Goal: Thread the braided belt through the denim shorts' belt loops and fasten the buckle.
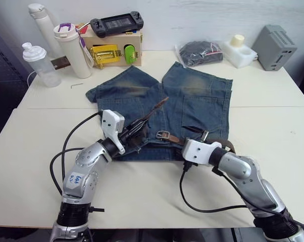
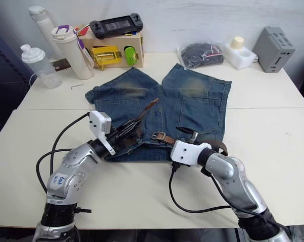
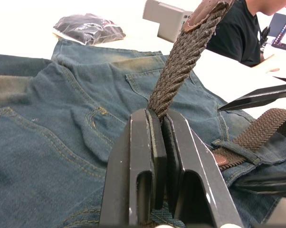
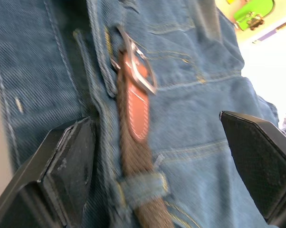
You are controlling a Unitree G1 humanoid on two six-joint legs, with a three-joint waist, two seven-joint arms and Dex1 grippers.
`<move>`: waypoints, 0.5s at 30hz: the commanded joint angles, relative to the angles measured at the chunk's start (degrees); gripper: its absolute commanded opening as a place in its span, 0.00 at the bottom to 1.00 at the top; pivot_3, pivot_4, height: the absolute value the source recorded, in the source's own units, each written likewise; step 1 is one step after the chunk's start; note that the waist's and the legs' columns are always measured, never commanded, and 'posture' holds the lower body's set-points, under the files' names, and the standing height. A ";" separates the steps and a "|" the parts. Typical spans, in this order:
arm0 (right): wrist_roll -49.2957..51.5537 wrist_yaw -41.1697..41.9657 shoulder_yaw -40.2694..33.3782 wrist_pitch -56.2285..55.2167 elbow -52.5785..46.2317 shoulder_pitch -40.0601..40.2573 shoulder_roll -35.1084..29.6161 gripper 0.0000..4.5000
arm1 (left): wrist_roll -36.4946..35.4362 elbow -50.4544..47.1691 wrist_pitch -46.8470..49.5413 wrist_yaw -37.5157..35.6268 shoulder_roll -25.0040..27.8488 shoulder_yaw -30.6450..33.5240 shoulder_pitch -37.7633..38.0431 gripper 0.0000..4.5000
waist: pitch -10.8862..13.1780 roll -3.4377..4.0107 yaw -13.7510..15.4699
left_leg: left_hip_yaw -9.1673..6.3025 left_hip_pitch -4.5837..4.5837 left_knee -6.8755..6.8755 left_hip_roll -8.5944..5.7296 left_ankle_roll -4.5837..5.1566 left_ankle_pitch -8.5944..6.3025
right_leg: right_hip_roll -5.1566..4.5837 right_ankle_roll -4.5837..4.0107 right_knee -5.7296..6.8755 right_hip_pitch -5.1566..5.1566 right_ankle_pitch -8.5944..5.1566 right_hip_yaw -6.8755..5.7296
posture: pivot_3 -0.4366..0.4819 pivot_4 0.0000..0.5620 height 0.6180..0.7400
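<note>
The denim shorts [image 1: 167,108] lie flat in the middle of the tabletop [image 1: 36,146], waistband toward the robot, legs pointing to the back edge. The braided belt [image 4: 133,156] runs along the waistband on the right half and passes under at least 1 of the belt loops [image 4: 144,184]; the buckle [image 4: 138,64], silver, lies on the denim near the waist centre, next to the leather end piece. The left gripper [image 3: 160,156] is closed tight on the belt's woven part, and the strap stands up from it at a slant, w/ the smooth leather tip [image 1: 159,104] in the air over the left leg of the shorts. The right gripper [image 4: 162,156] is spread wide, 1 finger each side of the belt near the buckle, holding nothing. Open room: front strip of tabletop between shorts and near edge is free except for 2 arms and their cables; left and right sides also free. Back edge is crowded: 3 bottles [image 1: 71,48] at the left, 1 wooden box [image 1: 114,50] w/ a game console on top, 1 dark bundle in a clear bag [image 1: 200,52], 1 white block [image 1: 238,50], 1 grey box [image 1: 273,47]. A small hex key [image 1: 77,85] lies approx. beside the left leg hem. A person in a black shirt [image 3: 238,28] sits beyond the right side.
</note>
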 commanded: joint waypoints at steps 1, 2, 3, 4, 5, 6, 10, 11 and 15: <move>-1.77 -1.49 0.05 0.61 -0.09 -0.28 0.52 0.98 | -0.97 -2.89 -0.20 0.15 0.47 0.79 -0.79 0.00 | 0.00 0.00 -0.07 | 0.01 0.00 0.00 -0.01 0.00 0.00 | 0.00 0.00 0.00 0.00 0.00 0.00 | 0.48 0.27 0.95; -1.36 -1.62 -0.22 1.94 0.12 -0.68 1.26 0.98 | -0.90 -2.84 -0.09 0.05 0.66 0.75 -0.84 0.00 | 0.00 0.00 -0.10 | 0.01 0.00 -0.01 -0.01 0.00 0.00 | 0.00 0.00 0.00 0.00 0.00 0.00 | 0.48 0.27 0.95; -1.04 -1.67 -0.43 2.87 0.23 -0.95 1.81 0.98 | -0.84 -2.82 -0.02 0.00 0.80 0.70 -0.86 0.00 | 0.00 0.00 -0.14 | 0.01 0.00 -0.01 0.00 0.00 0.00 | 0.00 0.00 0.00 0.00 0.00 0.00 | 0.48 0.27 0.95; -0.65 -1.68 -0.77 4.83 0.37 -1.60 2.72 0.98 | -0.69 -2.60 0.03 -0.09 1.00 0.61 -0.82 0.00 | 0.00 0.00 -0.15 | 0.00 0.01 -0.01 0.01 0.00 0.00 | 0.01 0.00 0.00 0.00 0.00 0.00 | 0.48 0.27 0.95; 0.10 -1.43 -1.13 6.98 0.27 -2.04 3.67 0.93 | -0.43 -2.40 0.00 -0.15 1.22 0.46 -0.71 0.00 | 0.00 0.00 -0.18 | 0.00 0.01 -0.01 0.01 0.00 0.00 | 0.01 0.00 0.01 0.00 0.00 0.00 | 0.48 0.27 0.95; 0.73 -1.14 -1.42 9.00 -0.02 -2.27 4.47 0.87 | -0.28 -2.24 -0.04 -0.17 1.31 0.36 -0.57 0.00 | 0.00 0.00 -0.18 | 0.01 0.01 -0.01 0.01 0.00 0.00 | 0.01 0.00 0.02 -0.01 0.00 0.00 | 0.48 0.27 0.95; 4.59 0.51 -2.36 17.50 -2.48 -2.28 7.46 0.52 | -0.13 -2.24 -0.16 -0.18 1.38 -0.09 -0.12 0.00 | 0.00 0.00 -0.15 | -0.02 0.02 -0.03 0.01 -0.01 0.00 | 0.01 0.00 0.03 -0.02 0.00 -0.01 | 0.48 0.27 0.95; 5.73 0.99 -2.60 19.67 -3.34 -2.34 8.09 0.40 | -0.04 -2.28 -0.21 -0.22 1.45 -0.23 -0.01 0.00 | 0.00 0.00 -0.16 | -0.03 0.01 -0.02 0.01 -0.01 0.00 | 0.01 0.00 0.04 -0.02 0.00 -0.01 | 0.48 0.27 0.95; 9.44 2.50 -3.40 26.55 -6.30 -3.44 8.76 0.03 | 0.22 -2.05 -0.25 -0.54 2.04 -0.59 0.03 0.00 | 0.00 0.00 -0.17 | -0.02 0.01 -0.02 0.01 -0.01 0.00 | 0.01 0.00 0.03 -0.02 0.00 0.00 | 0.48 0.27 0.95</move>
